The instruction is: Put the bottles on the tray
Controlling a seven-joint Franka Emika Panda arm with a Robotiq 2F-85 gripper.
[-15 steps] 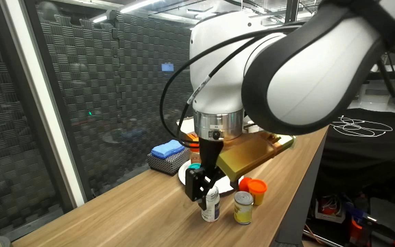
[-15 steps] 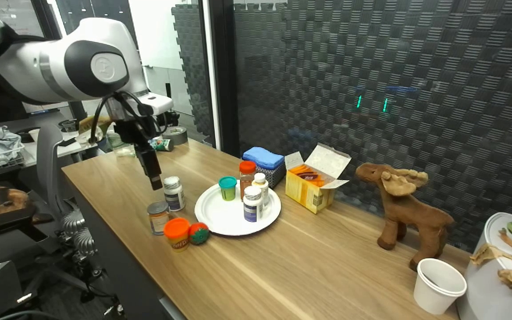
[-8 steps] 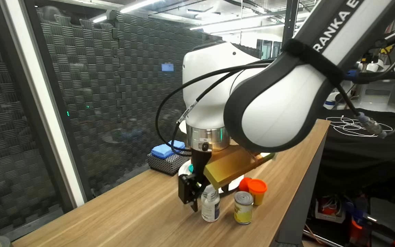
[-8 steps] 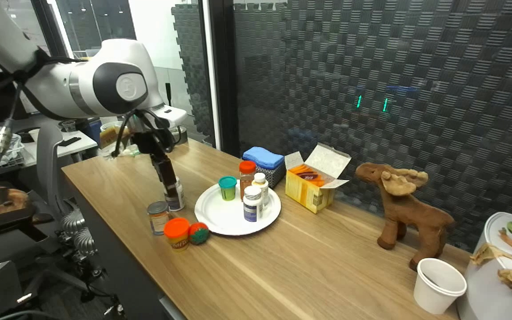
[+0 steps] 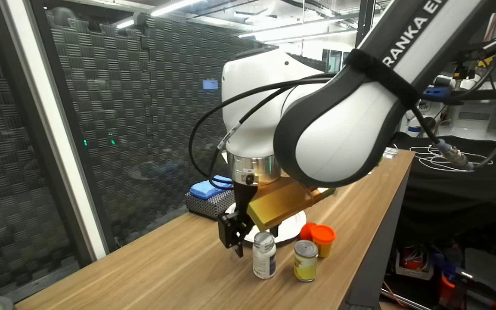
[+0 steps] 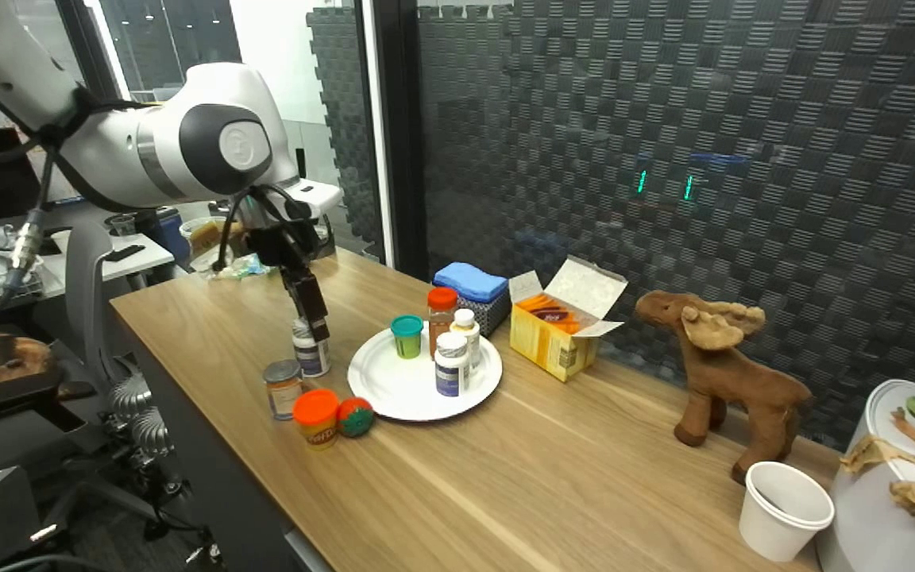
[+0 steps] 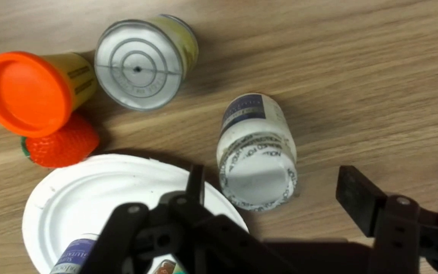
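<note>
A white-capped bottle stands upright on the table, off the tray; it shows in the wrist view and in an exterior view. My gripper is open and empty, its fingers spread to both sides of the bottle's cap in the wrist view, apart from it. The round white tray bears a teal-capped jar, a red-capped bottle and two white-capped bottles. An orange-lidded tub stands off the tray.
A metal can stands close to the bottle and the tub. A red strawberry lies by the tray's rim. Behind the tray are a dark box with a blue sponge and an open yellow box. A plush moose stands farther along.
My open gripper has come down toward the tray side of the standing bottle, then risen slightly in the last half second. The bottle and the items on the tray have not moved.
</note>
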